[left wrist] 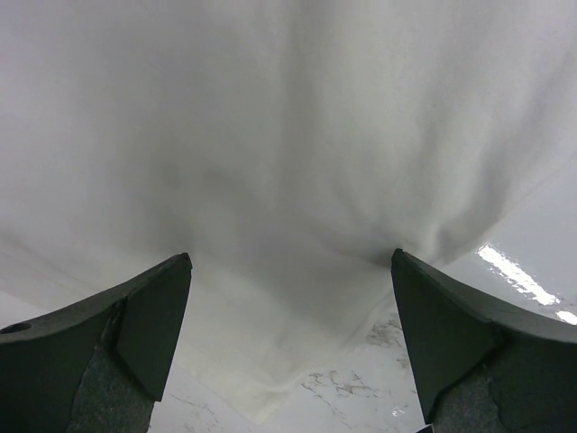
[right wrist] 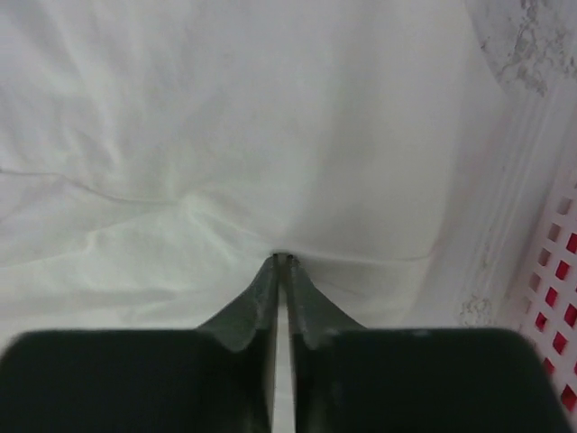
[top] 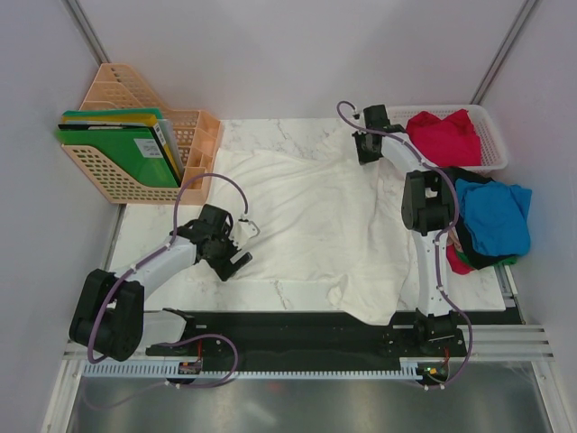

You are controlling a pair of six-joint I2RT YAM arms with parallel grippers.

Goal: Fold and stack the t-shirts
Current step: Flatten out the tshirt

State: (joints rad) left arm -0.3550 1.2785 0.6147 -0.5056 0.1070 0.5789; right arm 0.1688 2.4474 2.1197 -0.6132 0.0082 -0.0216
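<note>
A large white t-shirt (top: 306, 216) lies spread over the marble table (top: 162, 225). My left gripper (top: 245, 244) is open at the shirt's left edge; in the left wrist view the left gripper (left wrist: 290, 257) has a corner of the white t-shirt (left wrist: 270, 361) lying between its wide-apart fingers (left wrist: 153, 316). My right gripper (top: 363, 155) is at the shirt's far right corner, beside the basket. In the right wrist view the right gripper (right wrist: 281, 259) is shut, pinching a fold of the white t-shirt (right wrist: 225, 135). A red t-shirt (top: 446, 135) lies in the basket. A blue t-shirt (top: 491, 216) lies over a black one (top: 469, 176) at the right.
A peach rack (top: 194, 135) holding green folders (top: 117, 149) stands at the far left. The white mesh basket (top: 494, 149) is at the far right; the white mesh basket's wall (right wrist: 550, 262) sits close to the right fingers. A black rail (top: 297, 329) runs along the near edge.
</note>
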